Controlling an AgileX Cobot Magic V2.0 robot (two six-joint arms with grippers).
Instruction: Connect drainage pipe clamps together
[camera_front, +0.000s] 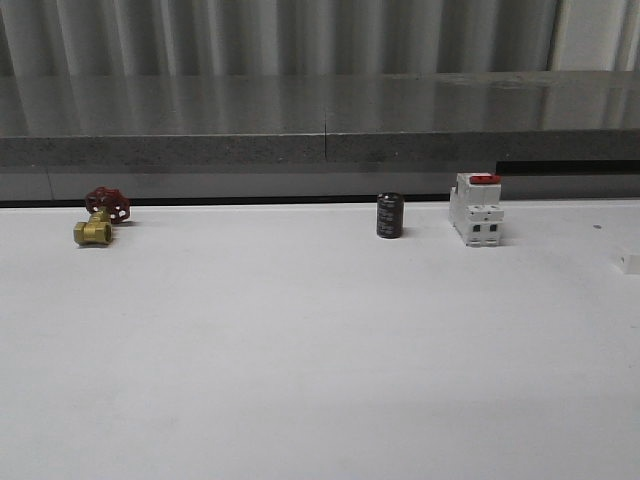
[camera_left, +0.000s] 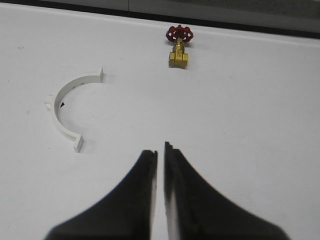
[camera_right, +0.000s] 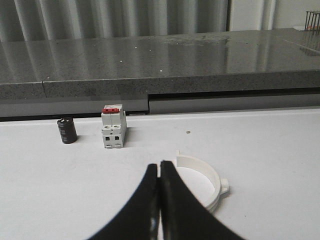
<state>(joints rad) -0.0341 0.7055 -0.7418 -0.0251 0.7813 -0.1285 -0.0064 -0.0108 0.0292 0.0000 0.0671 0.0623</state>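
One white half-ring drainage pipe clamp (camera_left: 63, 91) lies flat on the white table in the left wrist view, its open side facing the middle of the table. My left gripper (camera_left: 161, 151) hangs beside it and well apart, fingers nearly together with nothing between them. The other drainage pipe clamp (camera_right: 201, 163) lies in the right wrist view, partly hidden behind my right gripper (camera_right: 159, 164). That gripper is shut and empty, its fingertips well above the table.
A brass valve with a red handwheel (camera_front: 100, 218) (camera_left: 179, 48) sits at the far left. A black cylinder (camera_front: 390, 215) (camera_right: 66, 130) and a white breaker with a red top (camera_front: 476, 208) (camera_right: 113, 126) stand near the table's back edge, below a grey ledge (camera_front: 320, 150).
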